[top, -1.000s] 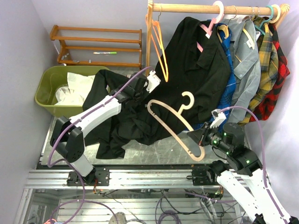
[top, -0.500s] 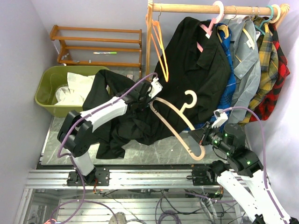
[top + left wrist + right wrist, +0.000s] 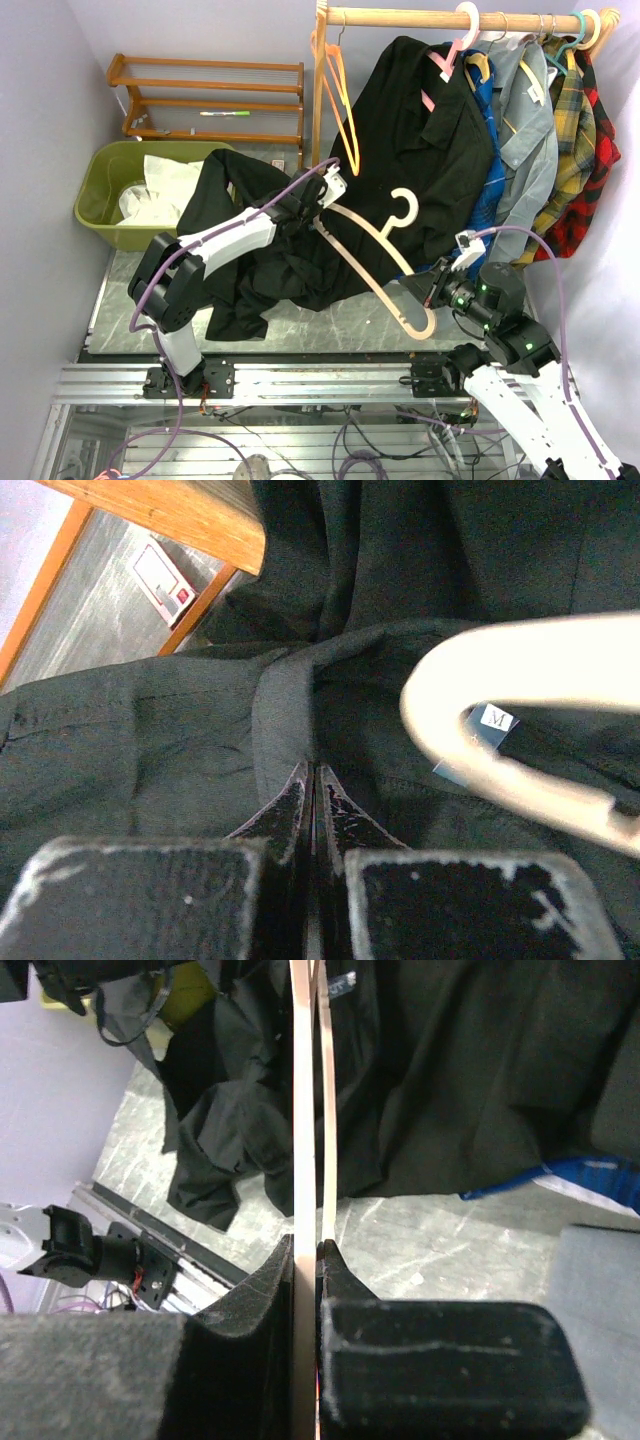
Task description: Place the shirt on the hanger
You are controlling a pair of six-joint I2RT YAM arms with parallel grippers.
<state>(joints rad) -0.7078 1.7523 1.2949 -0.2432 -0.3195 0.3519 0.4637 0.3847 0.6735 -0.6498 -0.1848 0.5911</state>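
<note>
The black shirt [image 3: 285,265] lies crumpled on the table, its collar lifted by my left gripper [image 3: 312,203]. In the left wrist view the left gripper [image 3: 313,776] is shut on a fold of the shirt's collar [image 3: 285,695]. The cream-peach hanger [image 3: 375,270] is held in the air, hook [image 3: 404,207] up. Its left end touches the lifted collar. That rounded end [image 3: 470,730] shows beside a size label [image 3: 497,718]. My right gripper [image 3: 437,296] is shut on the hanger's lower right corner. The hanger [image 3: 303,1110] runs straight up from the right gripper [image 3: 306,1252].
A second black shirt on a pink hanger [image 3: 450,50] hangs from the wooden rail [image 3: 440,17], with blue plaid [image 3: 487,160], grey and plaid shirts to its right. Orange hangers [image 3: 340,100] hang at the rail's left. A green bin [image 3: 105,195] and a wooden shelf [image 3: 210,95] stand at back left.
My left gripper has carried the shirt's collar down to the hanger's left end. The right gripper has kept the hanger nearly still.
</note>
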